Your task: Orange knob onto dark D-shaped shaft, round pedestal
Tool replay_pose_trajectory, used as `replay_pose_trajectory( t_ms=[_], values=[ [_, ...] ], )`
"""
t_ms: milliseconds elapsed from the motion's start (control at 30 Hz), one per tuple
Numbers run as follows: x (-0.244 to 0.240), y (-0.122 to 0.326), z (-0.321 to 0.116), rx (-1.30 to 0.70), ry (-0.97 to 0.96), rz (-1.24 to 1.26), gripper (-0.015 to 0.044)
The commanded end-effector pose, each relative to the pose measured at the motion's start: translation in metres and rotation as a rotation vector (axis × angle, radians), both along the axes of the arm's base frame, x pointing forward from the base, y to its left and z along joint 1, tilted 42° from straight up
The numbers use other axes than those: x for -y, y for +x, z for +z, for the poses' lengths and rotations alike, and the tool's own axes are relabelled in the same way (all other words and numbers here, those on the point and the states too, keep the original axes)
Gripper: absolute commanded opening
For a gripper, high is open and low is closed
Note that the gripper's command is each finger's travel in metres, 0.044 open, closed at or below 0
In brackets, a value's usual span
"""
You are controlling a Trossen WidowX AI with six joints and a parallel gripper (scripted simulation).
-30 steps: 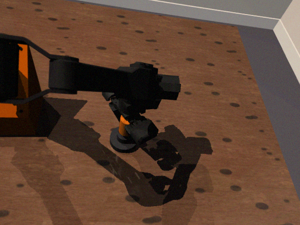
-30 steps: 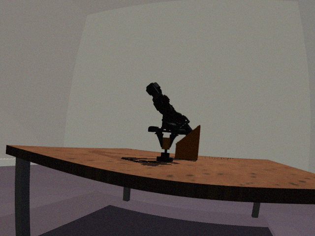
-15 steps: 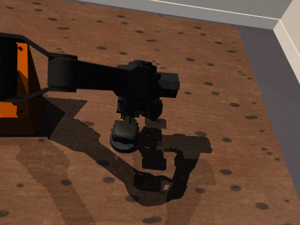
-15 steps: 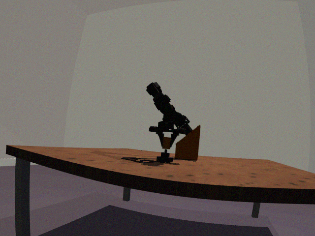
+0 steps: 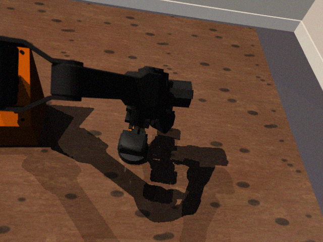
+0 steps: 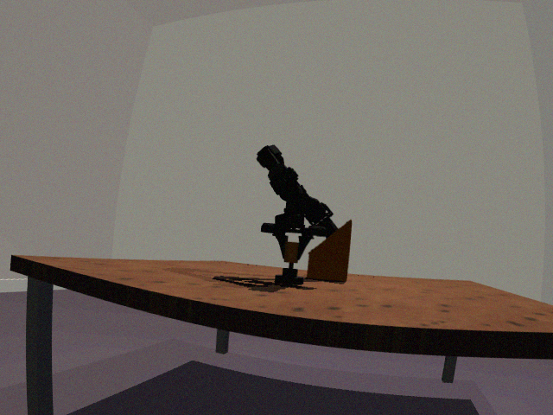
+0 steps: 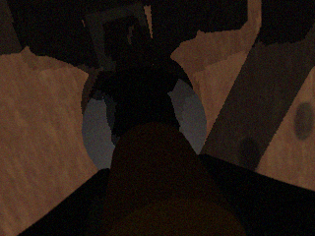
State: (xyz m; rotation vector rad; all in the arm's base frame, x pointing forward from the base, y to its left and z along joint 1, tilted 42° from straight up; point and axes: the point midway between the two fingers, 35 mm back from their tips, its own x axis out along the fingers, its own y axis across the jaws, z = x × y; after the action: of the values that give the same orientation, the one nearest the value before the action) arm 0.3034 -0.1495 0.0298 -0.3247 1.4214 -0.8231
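Observation:
The orange knob (image 6: 291, 251) (image 7: 159, 167) is upright between the fingers of my gripper (image 6: 291, 258), which is shut on it. In the top view only an orange sliver of it shows. The round pedestal (image 5: 132, 157) (image 6: 289, 280) (image 7: 94, 132) stands on the table below the knob. A short length of the dark shaft (image 6: 291, 265) shows between the knob's lower end and the pedestal, so the knob is not down on the pedestal. Whether the shaft's tip is inside the hole is hidden, and so are both flat sides.
The orange arm base (image 5: 23, 63) (image 6: 331, 257) stands on the speckled wooden table (image 5: 234, 166) (image 6: 402, 316), close behind the pedestal. Dark arm shadows lie around the pedestal. The gripper body and a finger hide much of the pedestal in the top view.

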Motion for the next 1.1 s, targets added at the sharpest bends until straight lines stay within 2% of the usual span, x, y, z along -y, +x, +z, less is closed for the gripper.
replay_pose_trajectory(
  t_ms=[0, 600, 833, 1067],
  values=[
    [-0.0011, 0.0035, 0.0032, 0.009, -0.005, 0.001, 0.0000],
    [-0.0025, 0.0021, 0.0029, 0.009, -0.004, 0.001, 0.0000],
    [-0.0034, -0.0005, 0.0029, 0.142, -0.016, -0.146, 0.0000],
    [-0.0030, -0.0024, 0.0012, 0.149, -0.017, -0.153, 0.0000]
  ],
)
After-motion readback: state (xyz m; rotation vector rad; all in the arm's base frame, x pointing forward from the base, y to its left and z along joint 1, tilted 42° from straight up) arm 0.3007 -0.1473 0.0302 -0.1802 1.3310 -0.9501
